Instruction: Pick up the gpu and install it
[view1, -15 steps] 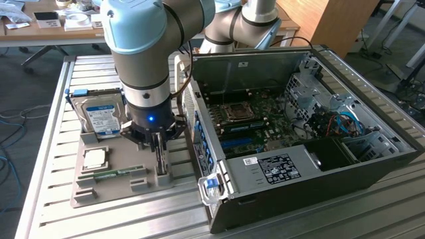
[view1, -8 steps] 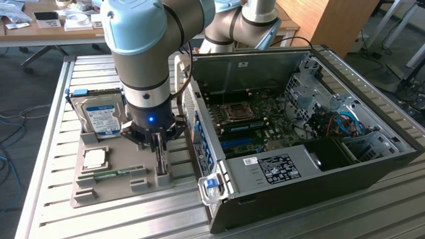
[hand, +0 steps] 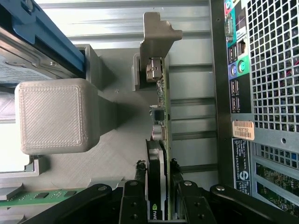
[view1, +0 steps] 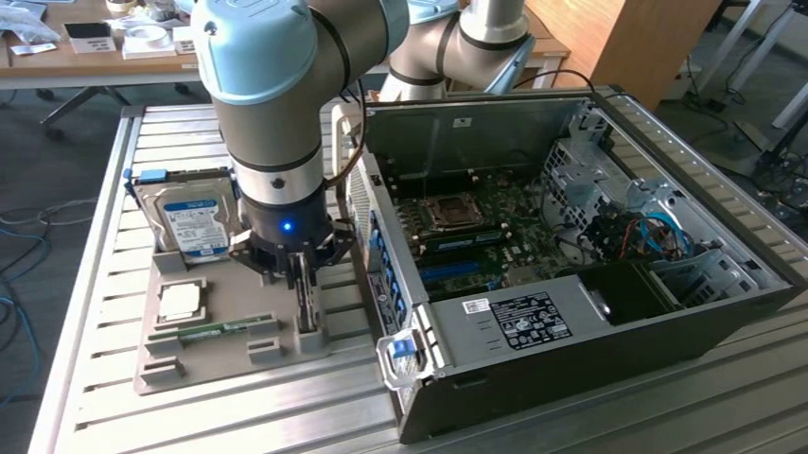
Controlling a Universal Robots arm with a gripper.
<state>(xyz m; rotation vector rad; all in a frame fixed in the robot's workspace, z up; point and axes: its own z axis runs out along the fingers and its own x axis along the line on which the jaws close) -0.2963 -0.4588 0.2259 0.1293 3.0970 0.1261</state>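
Black end effector (hand: 159, 205) clamped on the gpu (hand: 161, 116): pick-up in hand.
The card stands on edge in the grey holder (view1: 215, 374) on the table (view1: 707, 416), beside the open case (view1: 569, 317); freeing it likely calls for a straight lift.

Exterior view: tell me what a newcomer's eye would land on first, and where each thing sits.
The pale blue robot arm dominates the exterior view's left, reaching down to a gray holder where its gripper is closed on the gpu, which stands on edge. On the exterior view's right lies the open computer case, its motherboard exposed. A silver hard drive sits in the holder, further left.
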